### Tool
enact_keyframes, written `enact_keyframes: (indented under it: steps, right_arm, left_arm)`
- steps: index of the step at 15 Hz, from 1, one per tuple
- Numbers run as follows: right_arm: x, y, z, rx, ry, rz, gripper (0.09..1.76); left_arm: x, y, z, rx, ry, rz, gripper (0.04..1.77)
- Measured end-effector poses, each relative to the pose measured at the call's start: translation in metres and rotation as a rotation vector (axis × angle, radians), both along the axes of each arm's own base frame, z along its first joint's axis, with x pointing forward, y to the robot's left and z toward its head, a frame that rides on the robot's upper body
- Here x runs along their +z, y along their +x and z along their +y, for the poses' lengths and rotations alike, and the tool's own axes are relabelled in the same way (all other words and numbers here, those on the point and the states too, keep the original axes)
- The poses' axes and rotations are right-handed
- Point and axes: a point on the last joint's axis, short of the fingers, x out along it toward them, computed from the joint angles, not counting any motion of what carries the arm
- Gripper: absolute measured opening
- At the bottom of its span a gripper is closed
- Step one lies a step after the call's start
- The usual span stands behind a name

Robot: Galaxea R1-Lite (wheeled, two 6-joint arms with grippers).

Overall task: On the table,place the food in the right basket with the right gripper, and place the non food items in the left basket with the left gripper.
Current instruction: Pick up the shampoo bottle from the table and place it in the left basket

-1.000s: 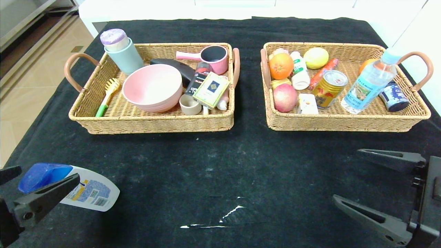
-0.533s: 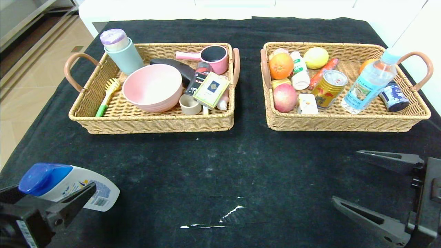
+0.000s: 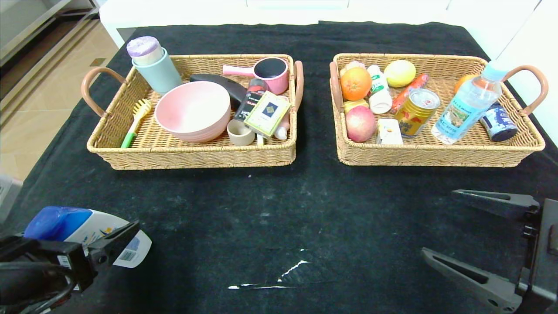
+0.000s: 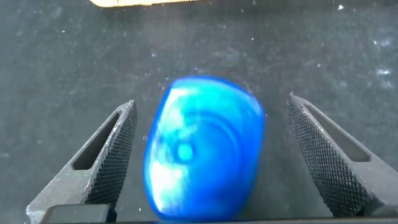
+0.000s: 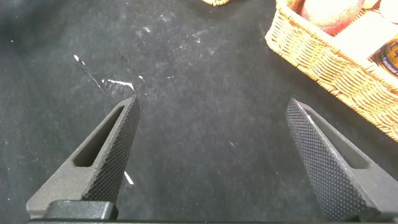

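Note:
A white shampoo bottle with a blue cap lies on the black table at the near left. My left gripper is open and straddles its cap end. The cap sits between the fingers with a gap on each side, and one finger crosses the bottle's label. The left basket holds a pink bowl and a cream box. In the right basket are a red-pink fruit, a gold can and a white packet. My right gripper hangs open and empty at the near right.
Both baskets also hold several other items, among them a teal cup and a water bottle. A white scuff marks the cloth near the front. The table's left edge drops to tiled floor. The right basket's corner lies ahead of the right gripper.
My left gripper has slid forward along the shampoo bottle, its near finger now crossing the label. The bottle and the right arm have stayed put.

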Motion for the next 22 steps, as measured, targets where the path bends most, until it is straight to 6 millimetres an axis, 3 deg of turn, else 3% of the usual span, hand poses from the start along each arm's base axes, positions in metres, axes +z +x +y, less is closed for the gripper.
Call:
enact_keyframes:
  steps: [3, 7, 11, 22]
  right_arm:
    - [0.0002, -0.0001, -0.0001, 0.0, 0.001, -0.001, 1.71]
    - [0.0, 0.0001, 0.0001, 0.0, 0.0, 0.0, 1.71]
    - [-0.0001, 0.0001, 0.0, 0.0, 0.0, 0.0, 1.71]
    - [-0.0002, 0.0003, 0.0002, 0.0, -0.001, 0.001, 1.71]
  left_arm:
    - [-0.0001, 0.0069, 0.0014, 0.018, 0.0, 0.003, 1.72]
    - [-0.0013, 0.0095, 0.0012, 0.022, 0.001, 0.008, 1.09]
    - [-0.0026, 0.0096, 0.0011, 0.02, 0.005, 0.019, 0.63]
    - [-0.0023, 0.0097, 0.001, 0.019, 0.003, 0.016, 0.62]
